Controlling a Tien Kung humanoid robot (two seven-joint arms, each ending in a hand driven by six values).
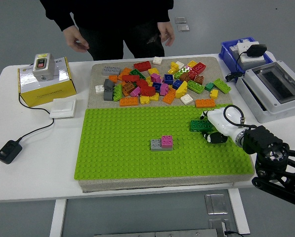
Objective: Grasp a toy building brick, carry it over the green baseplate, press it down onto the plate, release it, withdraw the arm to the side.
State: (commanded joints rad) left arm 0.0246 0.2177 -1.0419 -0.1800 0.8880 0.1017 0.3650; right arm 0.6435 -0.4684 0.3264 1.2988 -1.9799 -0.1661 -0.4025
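White table (33, 173) spreads wide, the green baseplate (122, 148) at its centre. A person (117, 19) stands beyond, hands hanging free. Loose bricks (157, 84) are heaped behind the plate. Right hand (214, 129) has its fingers curled around a dark green brick (196, 125) at the plate's right side. A grey-and-pink pair (162, 143) sits mid-plate. No writing legible.
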